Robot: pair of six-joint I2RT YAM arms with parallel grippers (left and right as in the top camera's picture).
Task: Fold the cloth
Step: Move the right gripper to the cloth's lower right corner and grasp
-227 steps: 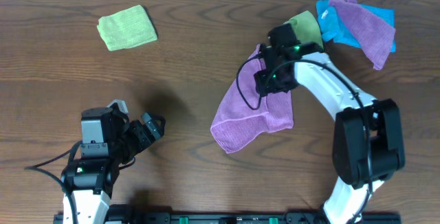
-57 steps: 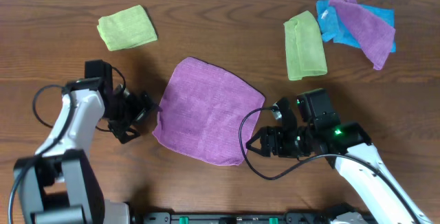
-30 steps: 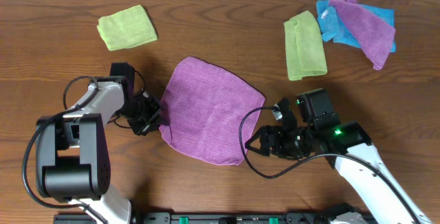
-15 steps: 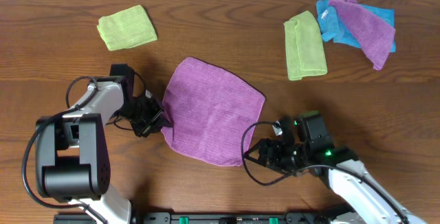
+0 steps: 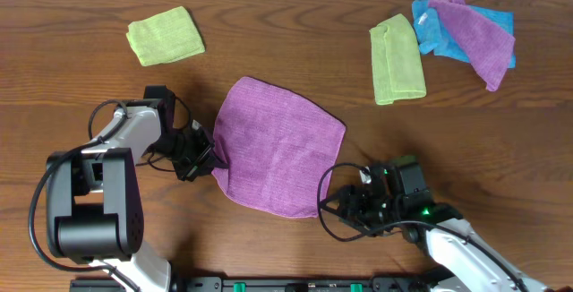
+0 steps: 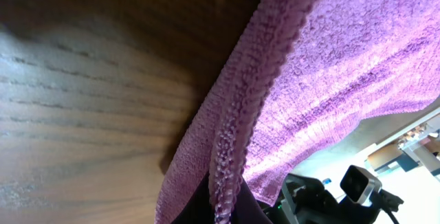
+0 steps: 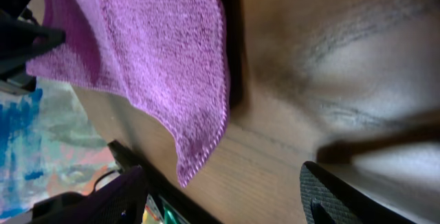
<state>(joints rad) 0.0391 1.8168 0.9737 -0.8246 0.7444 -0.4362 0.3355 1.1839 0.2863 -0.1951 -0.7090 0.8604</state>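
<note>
Open table (image 5: 295, 32) runs between the left green cloth (image 5: 166, 35) and the right green cloth (image 5: 397, 59). The left tool (image 5: 204, 158) obstructs the left edge of the cloth (image 5: 277, 144); the right tool (image 5: 338, 207) obstructs its near corner.

The cloth (image 5: 277, 149) is lying spread at the middle of the table (image 5: 72, 77), with the left gripper (image 5: 208, 158) sitting against its left edge and the right gripper (image 5: 336, 207) hovering just beside its near right corner. A folded square cloth (image 5: 165, 35) is resting well apart toward the far left, while a long folded cloth (image 5: 397, 59) is lying behind and to the right of the cloth. A heap of loose cloths (image 5: 466, 28) is sitting just beside that one, toward the far right corner, one draped on the others.
</note>
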